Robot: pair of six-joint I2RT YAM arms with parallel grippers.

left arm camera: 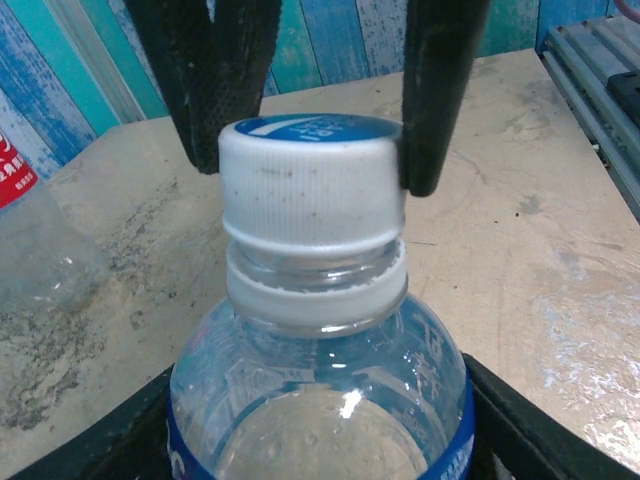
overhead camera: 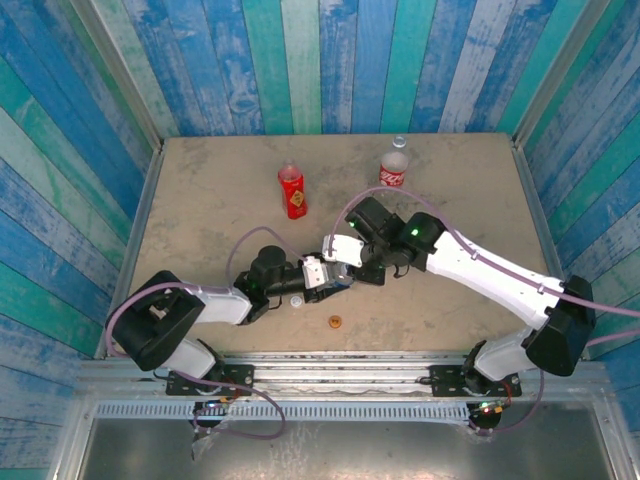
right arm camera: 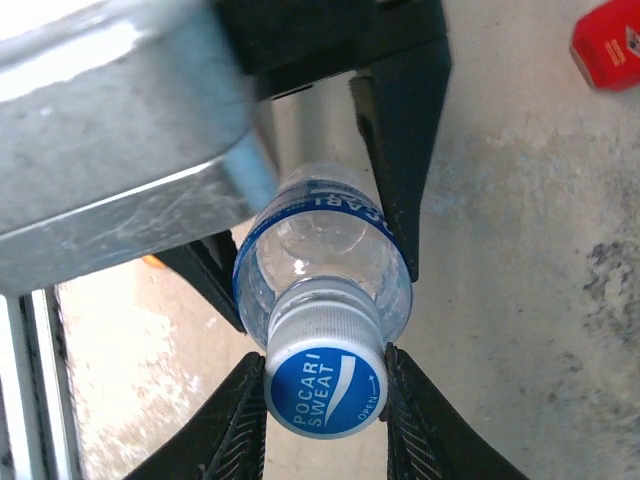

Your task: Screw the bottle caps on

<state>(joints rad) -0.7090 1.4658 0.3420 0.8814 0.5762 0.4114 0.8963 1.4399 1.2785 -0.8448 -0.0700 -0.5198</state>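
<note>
The right gripper clenches its jaws on the blue-topped white cap, which is seated on the neck of the blue-label bottle. The left gripper grasps that bottle's body. The bottle's long axis runs from gripper to gripper, cap end toward the right wrist. Its base is cut off in the left wrist view, and from above the grippers hide it. An orange cap lies near the bottle, toward the arm bases.

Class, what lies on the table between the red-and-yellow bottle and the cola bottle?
Nothing. In the top external view, the stretch of table between the red-and-yellow bottle and the cola bottle is bare.
</note>
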